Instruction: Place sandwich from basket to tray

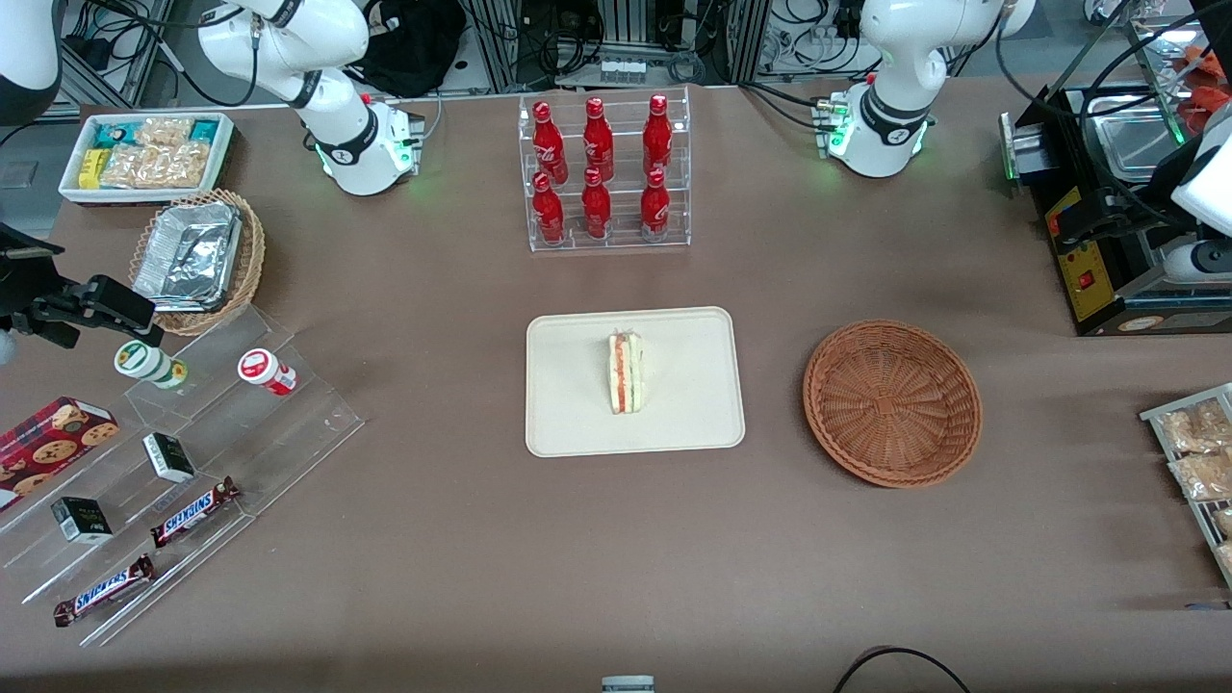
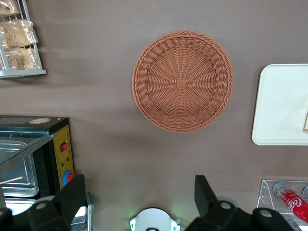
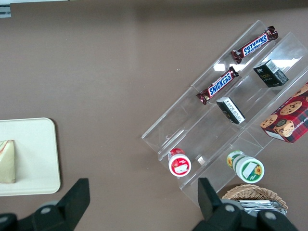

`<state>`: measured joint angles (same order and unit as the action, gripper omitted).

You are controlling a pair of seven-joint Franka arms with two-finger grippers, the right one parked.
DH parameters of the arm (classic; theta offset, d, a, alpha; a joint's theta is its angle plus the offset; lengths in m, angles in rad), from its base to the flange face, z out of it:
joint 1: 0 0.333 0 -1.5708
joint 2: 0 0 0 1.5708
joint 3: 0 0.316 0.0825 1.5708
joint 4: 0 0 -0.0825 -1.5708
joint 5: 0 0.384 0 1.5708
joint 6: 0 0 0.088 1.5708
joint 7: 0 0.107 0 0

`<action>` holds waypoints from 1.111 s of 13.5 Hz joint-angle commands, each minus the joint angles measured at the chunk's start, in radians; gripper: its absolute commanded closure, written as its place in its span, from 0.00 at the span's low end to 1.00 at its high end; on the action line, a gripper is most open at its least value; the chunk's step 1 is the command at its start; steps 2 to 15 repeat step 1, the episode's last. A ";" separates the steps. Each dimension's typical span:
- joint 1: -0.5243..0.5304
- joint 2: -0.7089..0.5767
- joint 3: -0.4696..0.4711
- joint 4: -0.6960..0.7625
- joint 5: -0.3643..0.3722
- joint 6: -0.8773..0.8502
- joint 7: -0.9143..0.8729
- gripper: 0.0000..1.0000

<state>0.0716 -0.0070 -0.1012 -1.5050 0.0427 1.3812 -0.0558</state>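
The sandwich (image 1: 626, 373) stands on its edge in the middle of the cream tray (image 1: 577, 423), filling stripe upward. It also shows in the right wrist view, where the sandwich (image 3: 7, 161) sits on the tray (image 3: 41, 159). The reddish-brown wicker basket (image 1: 892, 401) lies beside the tray, toward the working arm's end, with nothing in it. My left gripper (image 2: 139, 195) hangs high over the table near the working arm's base, looking down on the basket (image 2: 183, 81) and one edge of the tray (image 2: 281, 106). Its fingers (image 2: 72, 197) are spread wide and hold nothing.
An acrylic rack of red bottles (image 1: 603, 173) stands farther from the front camera than the tray. A black machine (image 1: 1097, 241) and a rack of bagged snacks (image 1: 1198, 462) sit at the working arm's end. Acrylic steps with candy bars (image 1: 173, 462) and a foil-tray basket (image 1: 197, 260) are at the parked arm's end.
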 commanded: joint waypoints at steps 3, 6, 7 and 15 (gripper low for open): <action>0.013 0.009 -0.015 0.028 0.009 -0.001 -0.019 0.00; 0.013 0.009 -0.015 0.028 0.009 -0.001 -0.019 0.00; 0.013 0.009 -0.015 0.028 0.009 -0.001 -0.019 0.00; 0.013 0.009 -0.015 0.028 0.009 -0.001 -0.019 0.00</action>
